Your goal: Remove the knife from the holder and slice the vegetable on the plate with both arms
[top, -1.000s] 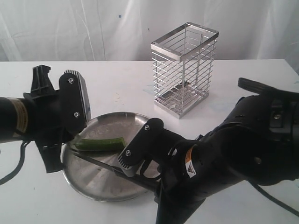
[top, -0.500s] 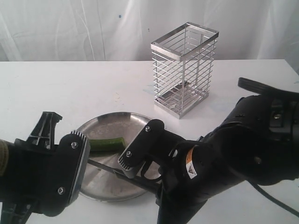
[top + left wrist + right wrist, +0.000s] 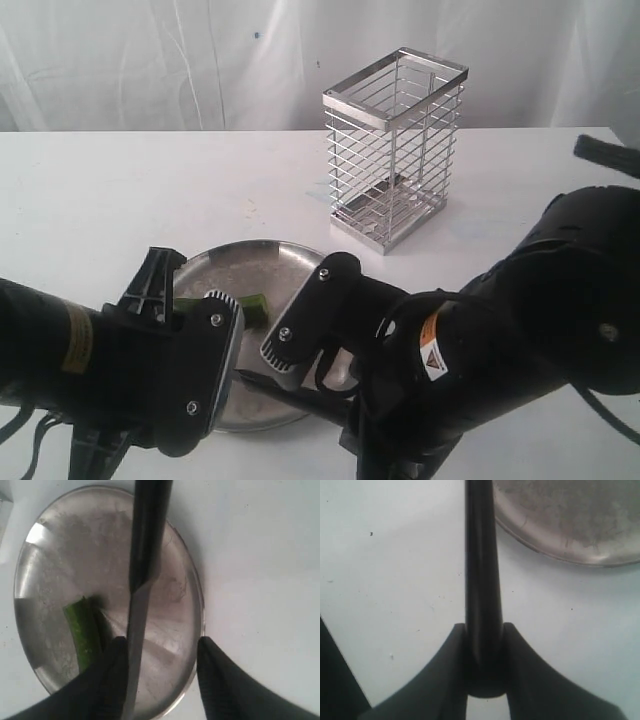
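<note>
Black knife (image 3: 482, 570), handle clamped in the right gripper (image 3: 483, 630). In the exterior view the vegetable (image 3: 252, 302) lies on the plate (image 3: 262, 263) at 12 o'clock from the blade, axis 9-to-3; the left gripper (image 3: 160, 645), spread and empty, hovers nearer.

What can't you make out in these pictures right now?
- Exterior view: the left arm hides most of the vegetable and plate.
- Exterior view: the right arm covers most of the knife.
- Right wrist view: the frame edge cuts off the knife's blade.
- Left wrist view: blurred; blade-vegetable contact unclear.
</note>
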{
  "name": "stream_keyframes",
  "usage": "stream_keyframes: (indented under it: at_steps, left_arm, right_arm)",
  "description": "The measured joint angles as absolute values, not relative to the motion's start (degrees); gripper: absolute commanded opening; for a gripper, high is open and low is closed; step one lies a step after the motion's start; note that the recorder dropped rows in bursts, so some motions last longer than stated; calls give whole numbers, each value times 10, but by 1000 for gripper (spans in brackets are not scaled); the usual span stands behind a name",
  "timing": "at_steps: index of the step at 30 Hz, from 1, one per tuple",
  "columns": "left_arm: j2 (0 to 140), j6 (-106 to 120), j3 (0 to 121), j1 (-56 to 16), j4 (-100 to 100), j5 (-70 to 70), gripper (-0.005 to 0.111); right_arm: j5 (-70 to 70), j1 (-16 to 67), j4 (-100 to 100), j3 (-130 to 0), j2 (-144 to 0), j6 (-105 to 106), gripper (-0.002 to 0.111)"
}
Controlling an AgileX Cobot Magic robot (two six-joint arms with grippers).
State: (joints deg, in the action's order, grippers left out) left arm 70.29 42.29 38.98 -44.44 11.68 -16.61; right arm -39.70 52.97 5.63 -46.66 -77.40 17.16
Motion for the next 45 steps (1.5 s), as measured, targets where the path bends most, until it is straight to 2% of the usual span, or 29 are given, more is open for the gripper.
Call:
stream_keyframes:
  at_steps: [27,32,45]
  left_arm:
    - [737,403,390,-444,137,-115,48]
    - [737,396,375,-444,137,-115,29]
    - [737,376,372,-444,100,-92,29]
  right_arm:
    - [-424,530,102,-467,-743,216,0]
    - [-421,530,102,-467,-731,220,0]
    - [-408,530,102,-474,-731,221,0]
